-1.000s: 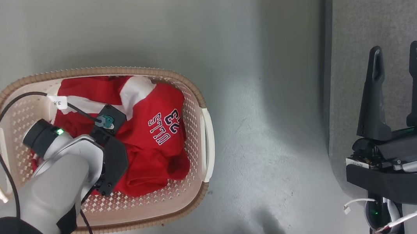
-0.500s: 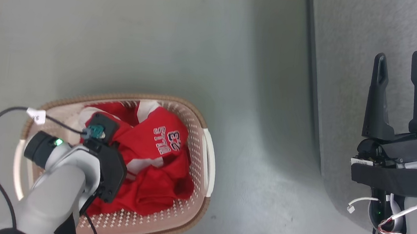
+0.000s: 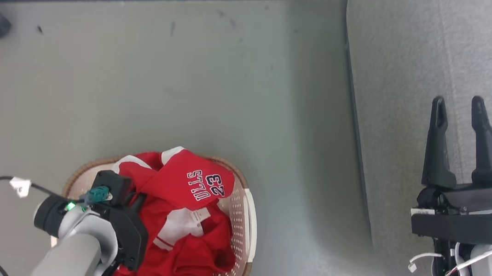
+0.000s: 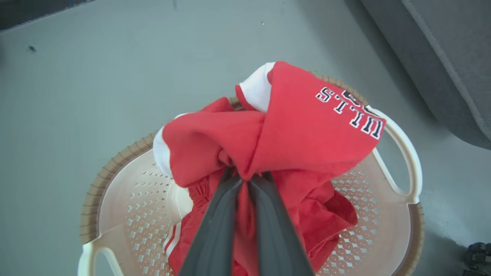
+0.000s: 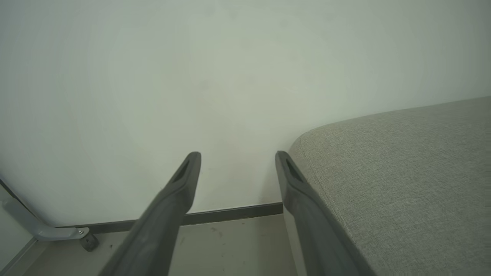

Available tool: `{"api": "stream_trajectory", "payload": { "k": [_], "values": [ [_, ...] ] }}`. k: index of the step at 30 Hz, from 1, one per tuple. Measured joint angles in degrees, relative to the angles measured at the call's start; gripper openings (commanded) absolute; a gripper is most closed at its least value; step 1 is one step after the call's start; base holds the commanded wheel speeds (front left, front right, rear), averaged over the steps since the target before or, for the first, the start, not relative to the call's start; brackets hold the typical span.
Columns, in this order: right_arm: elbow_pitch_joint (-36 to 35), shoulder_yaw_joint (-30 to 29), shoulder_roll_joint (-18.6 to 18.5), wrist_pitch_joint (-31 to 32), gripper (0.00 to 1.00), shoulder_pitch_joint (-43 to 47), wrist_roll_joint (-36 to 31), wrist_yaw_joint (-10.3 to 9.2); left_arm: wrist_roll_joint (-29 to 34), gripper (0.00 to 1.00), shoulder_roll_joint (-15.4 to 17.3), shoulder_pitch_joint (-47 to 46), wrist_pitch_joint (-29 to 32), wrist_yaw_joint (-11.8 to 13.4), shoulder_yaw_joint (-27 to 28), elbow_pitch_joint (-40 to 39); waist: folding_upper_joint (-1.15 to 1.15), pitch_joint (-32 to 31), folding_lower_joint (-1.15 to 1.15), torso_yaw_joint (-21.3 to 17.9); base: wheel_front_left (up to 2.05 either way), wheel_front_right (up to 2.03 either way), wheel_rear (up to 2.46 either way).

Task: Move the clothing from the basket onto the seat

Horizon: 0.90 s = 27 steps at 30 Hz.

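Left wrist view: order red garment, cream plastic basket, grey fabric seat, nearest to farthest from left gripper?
1. Red garment, pinched in the left gripper.
2. Cream plastic basket, underneath it.
3. Grey fabric seat, upper right corner.

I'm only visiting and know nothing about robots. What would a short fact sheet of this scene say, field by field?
left gripper: shut on a bunch of the clothing
right gripper: open, holding nothing, by the seat's edge
clothing: red, with white trim and lettering; partly lifted, the rest in the basket
basket: cream, perforated, brown rim, on the floor
seat: grey fabric, to the robot's right of the basket
progress: held clothing not yet at the seat
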Motion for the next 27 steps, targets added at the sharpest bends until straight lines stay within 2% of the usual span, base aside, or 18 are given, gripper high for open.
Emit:
{"api": "stream_trajectory", "payload": {
  "k": [5, 15, 27],
  "values": [
    [1.5, -0.1, -0.2, 0.0, 1.00, 1.8, 0.7, 0.11, -2.5, 0.00, -0.9, 2.5, -2.7, -0.1, 0.7, -2.0, 0.00, -4.2, 0.00, 0.7, 0.00, 0.00, 0.00],
    [4.5, 1.1, -0.3, 0.0, 1.00, 4.9, 1.6, 0.55, -6.2, 0.00, -1.0, 9.3, -4.2, -0.1, 0.8, -8.4, 0.00, -12.8, -0.01, 2.4, 0.00, 0.00, 0.00],
    [4.5, 2.7, -1.0, 0.0, 1.00, 11.1, 2.6, 1.02, -9.9, 0.00, 0.8, 14.1, -4.7, -0.1, 1.8, -22.0, 0.00, -22.2, 0.00, 4.2, 0.00, 0.00, 0.00]
  ]
}}
